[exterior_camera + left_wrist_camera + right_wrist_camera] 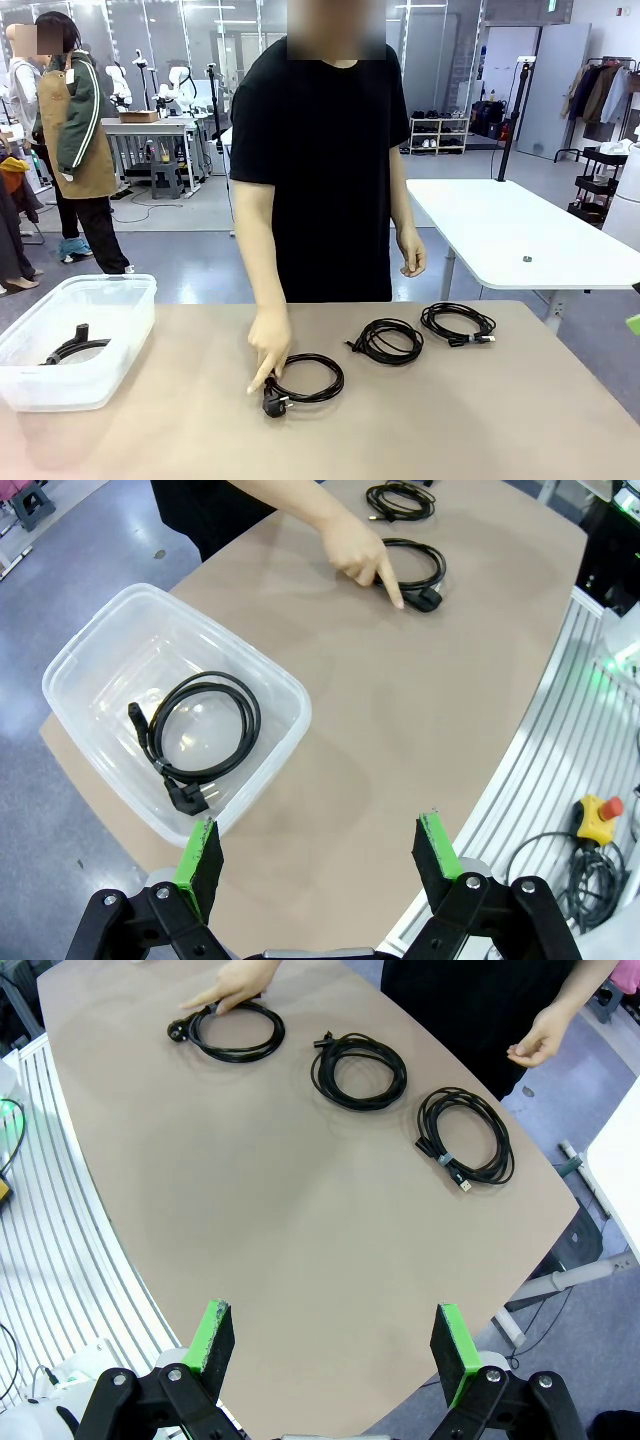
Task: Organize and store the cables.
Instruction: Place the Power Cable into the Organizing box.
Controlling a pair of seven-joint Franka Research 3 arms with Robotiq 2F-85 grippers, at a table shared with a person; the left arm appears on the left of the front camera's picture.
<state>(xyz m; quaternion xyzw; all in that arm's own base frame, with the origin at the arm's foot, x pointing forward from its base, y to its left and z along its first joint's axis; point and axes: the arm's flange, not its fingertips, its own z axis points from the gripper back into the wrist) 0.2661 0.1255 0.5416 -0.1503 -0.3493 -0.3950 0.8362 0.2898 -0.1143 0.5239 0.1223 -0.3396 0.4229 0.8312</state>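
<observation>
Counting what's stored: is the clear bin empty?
No, one coiled black cable lies inside the clear bin.

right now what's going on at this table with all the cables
A person at the far side points one hand down at the plug end of the left coiled cable. The middle coil and the right-hand coil lie untouched on the table. One cable already lies in the clear bin. The left gripper and the right gripper both hang open above the table, holding nothing.
</observation>
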